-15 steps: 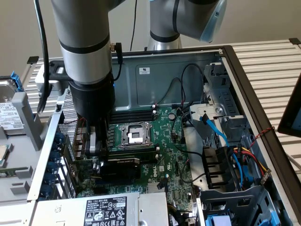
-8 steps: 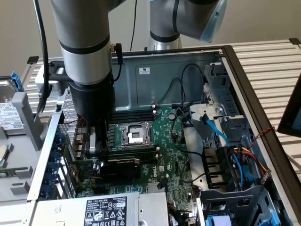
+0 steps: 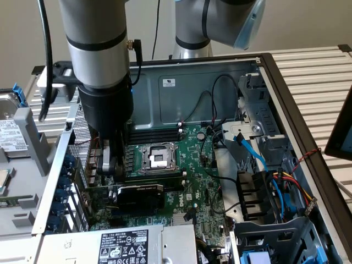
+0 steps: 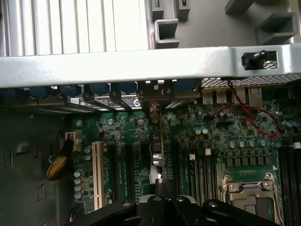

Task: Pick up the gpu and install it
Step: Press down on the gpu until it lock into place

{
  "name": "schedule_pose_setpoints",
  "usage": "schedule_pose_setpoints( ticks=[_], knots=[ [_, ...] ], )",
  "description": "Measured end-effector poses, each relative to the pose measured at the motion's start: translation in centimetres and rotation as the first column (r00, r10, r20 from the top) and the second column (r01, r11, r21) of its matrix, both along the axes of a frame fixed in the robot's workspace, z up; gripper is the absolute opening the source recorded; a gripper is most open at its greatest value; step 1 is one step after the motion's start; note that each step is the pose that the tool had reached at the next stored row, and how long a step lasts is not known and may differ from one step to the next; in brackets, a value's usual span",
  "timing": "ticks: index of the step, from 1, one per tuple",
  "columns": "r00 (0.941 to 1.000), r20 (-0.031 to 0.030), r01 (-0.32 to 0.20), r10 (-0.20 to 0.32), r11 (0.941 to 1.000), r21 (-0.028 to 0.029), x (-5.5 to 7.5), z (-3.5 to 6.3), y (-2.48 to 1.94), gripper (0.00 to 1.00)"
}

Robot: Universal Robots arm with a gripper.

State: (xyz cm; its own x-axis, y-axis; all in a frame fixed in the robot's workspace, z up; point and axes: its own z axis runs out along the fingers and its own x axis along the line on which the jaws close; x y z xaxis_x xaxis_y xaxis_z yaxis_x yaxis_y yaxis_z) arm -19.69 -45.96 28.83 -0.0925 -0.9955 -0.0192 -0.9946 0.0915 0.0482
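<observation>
The gpu (image 3: 140, 197) stands on edge in a slot of the green motherboard (image 3: 203, 181), its black shroud facing the exterior view's bottom and its green top edge running toward the case's rear. My gripper (image 3: 110, 168) is shut and hangs just over that top edge, near the bracket end, beside the CPU socket (image 3: 157, 158). In the wrist view the gpu (image 4: 160, 155) appears edge-on as a thin line from my gripper (image 4: 160, 186) to its bracket (image 4: 153, 94) at the rear wall. Whether the tips touch the card I cannot tell.
Black memory sticks (image 3: 154, 132) lie beyond the socket. Blue slot latches (image 3: 69, 165) line the case's rear. The power supply (image 3: 121, 245) sits in front, and a drive bay with blue and coloured cables (image 3: 253, 151) is at the exterior view's right. A grey parts tray (image 3: 16, 137) rests outside the case.
</observation>
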Motion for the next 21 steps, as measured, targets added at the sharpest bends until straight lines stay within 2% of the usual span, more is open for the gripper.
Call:
schedule_pose_setpoints(
  ticks=[5, 15, 19, 21],
  knots=[
    [1.0, 0.0001, 0.0, 0.0, 1.0, 0.0001, 0.8, 1.15, 0.01, 0.11],
    [1.0, -0.0007, 0.001, -0.001, 1.0, 0.0004, 3.2, 1.33, 0.0, 0.11],
    [0.9999, -0.0106, 0.001, -0.001, 1.0, 0.0007, 3.4, 0.79, -0.02, 0.11],
    [0.9998, -0.0197, 0.001, -0.001, 1.0, 0.0006, 3.4, 0.55, -0.05, 0.11]
  ],
)
